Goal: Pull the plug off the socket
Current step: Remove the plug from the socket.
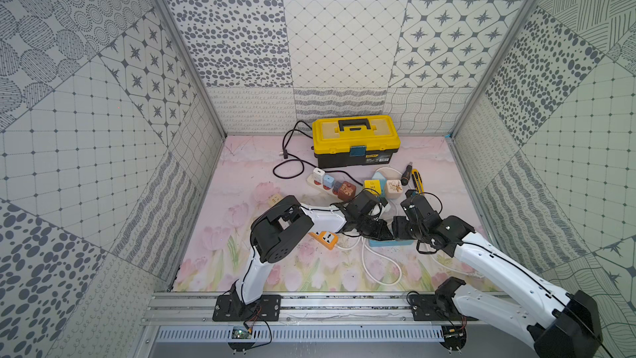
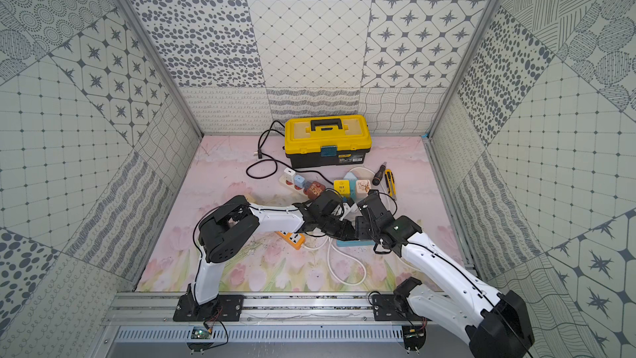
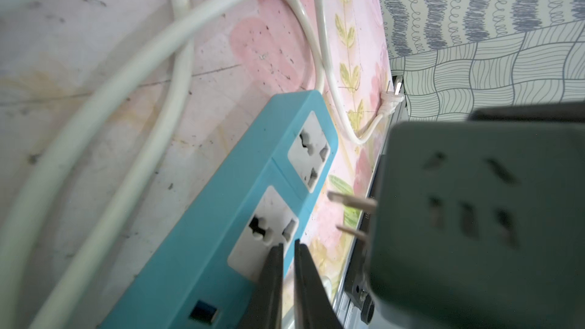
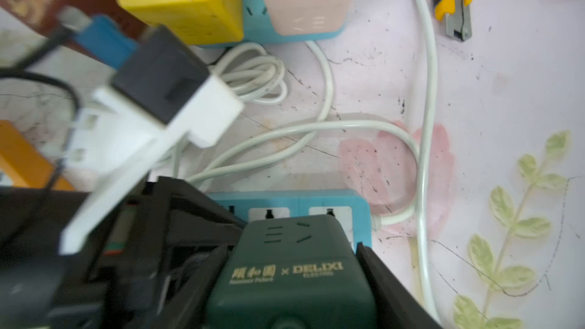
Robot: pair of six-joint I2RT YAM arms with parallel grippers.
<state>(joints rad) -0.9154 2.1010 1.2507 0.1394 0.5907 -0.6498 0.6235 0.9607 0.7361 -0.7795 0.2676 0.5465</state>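
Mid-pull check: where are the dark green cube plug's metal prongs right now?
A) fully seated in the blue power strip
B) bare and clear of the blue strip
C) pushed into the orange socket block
B: in the left wrist view both metal prongs of the dark green cube plug stand bare, apart from the blue power strip.

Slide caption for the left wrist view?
Prongs bare, dark green plug cube hangs clear of the blue power strip; nearly shut left gripper down at the strip.

top views: high, front, looking down — whole table [image 1: 241, 173] | wrist views: close, share blue strip [image 3: 205, 232]
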